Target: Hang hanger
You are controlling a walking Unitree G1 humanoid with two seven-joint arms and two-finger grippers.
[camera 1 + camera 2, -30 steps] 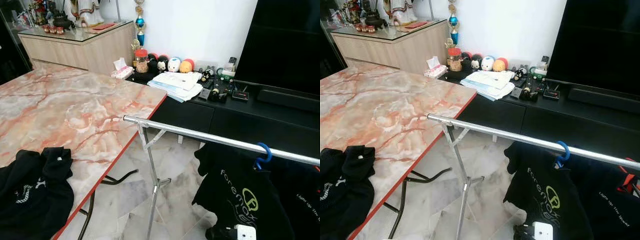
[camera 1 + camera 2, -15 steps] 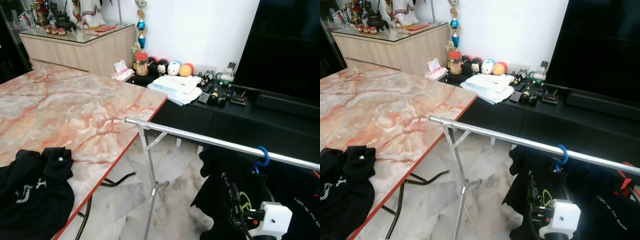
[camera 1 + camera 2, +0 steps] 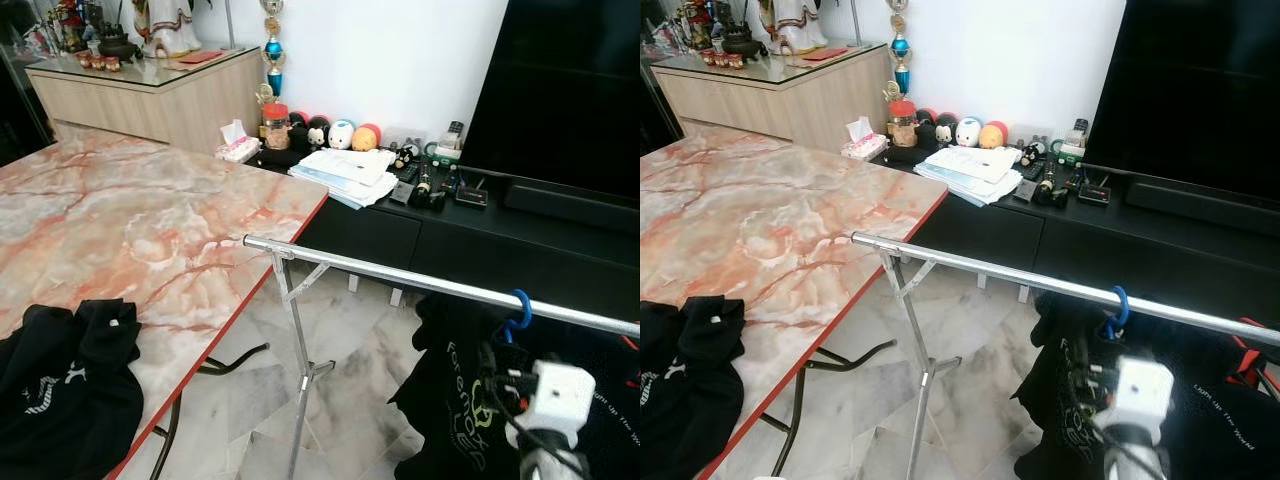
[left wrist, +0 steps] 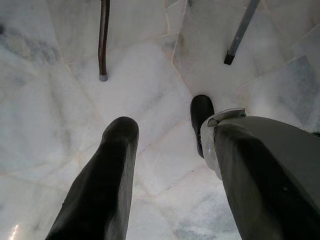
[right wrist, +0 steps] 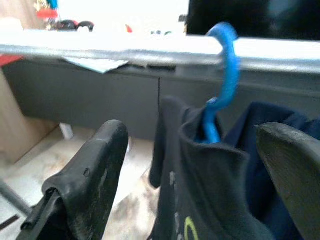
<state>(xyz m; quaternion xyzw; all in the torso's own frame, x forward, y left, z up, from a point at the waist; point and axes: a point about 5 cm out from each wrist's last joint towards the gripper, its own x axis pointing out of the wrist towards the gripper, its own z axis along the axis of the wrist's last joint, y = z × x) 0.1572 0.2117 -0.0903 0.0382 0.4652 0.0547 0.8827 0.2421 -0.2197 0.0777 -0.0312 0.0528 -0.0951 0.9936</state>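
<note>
Already the blue plastic hanger hook rides the silver metal rail straight ahead of the right tool, fingers spread and empty, bearing the black printed T-shirt.

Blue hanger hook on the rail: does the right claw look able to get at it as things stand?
Probably yes. The right claw is open and faces the blue hanger hook on the rail, with nothing between them except the black shirt hanging below the hook.
</note>
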